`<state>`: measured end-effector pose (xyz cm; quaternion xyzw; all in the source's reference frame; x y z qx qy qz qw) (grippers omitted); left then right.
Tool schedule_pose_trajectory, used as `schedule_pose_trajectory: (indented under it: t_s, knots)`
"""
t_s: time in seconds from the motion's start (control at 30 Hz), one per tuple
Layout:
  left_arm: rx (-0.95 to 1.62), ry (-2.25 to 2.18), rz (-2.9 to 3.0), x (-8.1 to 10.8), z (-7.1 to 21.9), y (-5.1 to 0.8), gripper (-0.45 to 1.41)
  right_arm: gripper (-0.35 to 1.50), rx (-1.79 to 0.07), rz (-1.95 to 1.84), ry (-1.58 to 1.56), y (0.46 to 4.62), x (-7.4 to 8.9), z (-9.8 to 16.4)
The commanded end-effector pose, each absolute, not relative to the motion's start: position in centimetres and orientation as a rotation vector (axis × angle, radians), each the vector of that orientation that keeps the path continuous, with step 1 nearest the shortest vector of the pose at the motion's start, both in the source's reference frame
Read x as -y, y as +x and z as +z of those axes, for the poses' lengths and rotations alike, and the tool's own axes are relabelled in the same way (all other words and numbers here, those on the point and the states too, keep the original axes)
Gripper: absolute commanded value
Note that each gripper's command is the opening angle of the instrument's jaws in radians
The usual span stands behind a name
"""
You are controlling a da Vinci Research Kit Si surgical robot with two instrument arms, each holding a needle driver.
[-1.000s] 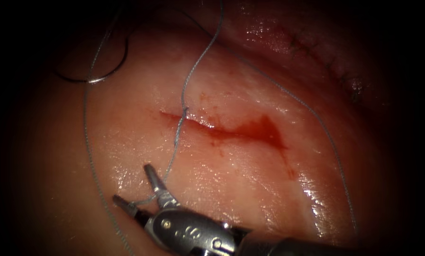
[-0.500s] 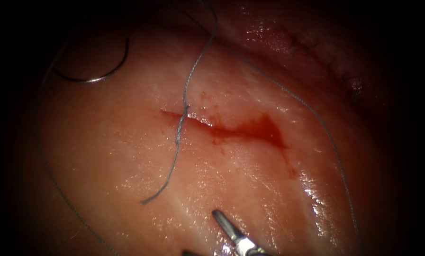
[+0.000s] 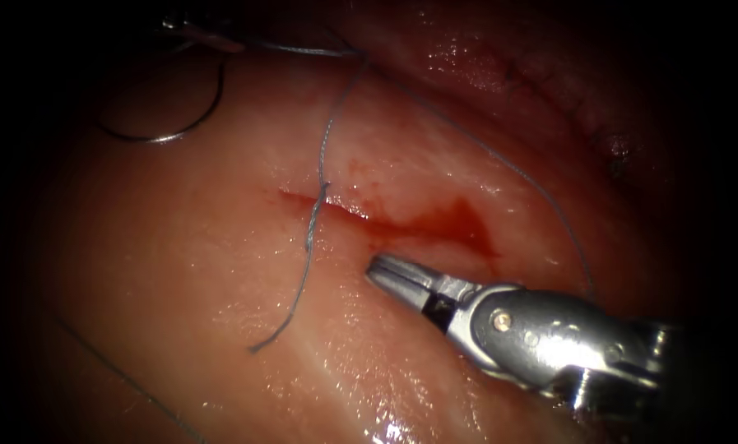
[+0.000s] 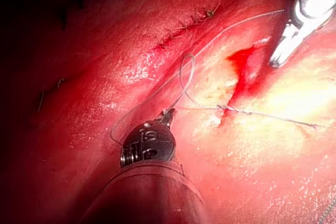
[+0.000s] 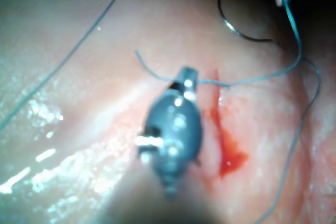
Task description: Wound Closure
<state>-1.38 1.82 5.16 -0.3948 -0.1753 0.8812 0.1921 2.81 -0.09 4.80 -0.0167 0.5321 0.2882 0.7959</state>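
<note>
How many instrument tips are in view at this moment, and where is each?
2. The right tool, jaws shut and empty, sits just below the cut. The left tool holds the thread at the tissue's far upper left, near the free needle.

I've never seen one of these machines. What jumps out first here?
The shiny right gripper with shut jaws, holding nothing, just below the cut and its red fluid. A knotted thread crosses the cut's left end. The curved needle lies free on the tissue at upper left, near the left gripper, which holds thread.
</note>
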Motion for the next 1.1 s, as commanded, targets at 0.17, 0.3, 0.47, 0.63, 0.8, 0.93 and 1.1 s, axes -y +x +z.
schedule_pose_trajectory:
  t_s: [0.17,0.3,0.47,0.63,0.8,0.93,1.1]
  knots:
    - [0.482,-1.112,2.481,-1.5,5.2,-1.44,-0.45,-0.35,-1.161,0.583,-0.056,3.23,-0.2,5.2]
    - [0.481,-1.13,2.483,-1.3,5.2,-1.48,-0.45,-0.35,-1.164,0.582,-0.08,3.44,-0.4,5.5]
    - [0.483,-1.171,2.49,-1.1,5.2,-1.56,-0.45,-0.35,-1.22,0.582,-0.101,3.62,-0.6,5.7]
    - [0.482,-1.183,2.49,-0.9,5.3,-1.61,-0.45,-0.35,-1.297,0.594,-0.129,3.66,-0.8,5.7]
    - [0.486,-1.192,2.486,-0.8,5.3,-1.64,-0.45,-0.35,-1.347,0.611,-0.159,3.6,-0.8,5.7]
    - [0.499,-1.208,2.483,-0.7,5.4,-1.76,-0.45,-0.35,-1.486,0.631,-0.081,3.61,-0.9,5.7]
    - [0.524,-1.222,2.477,-0.6,5.5,-1.97,-0.45,-0.35,-1.661,0.632,0.139,3.61,-1.0,5.6]
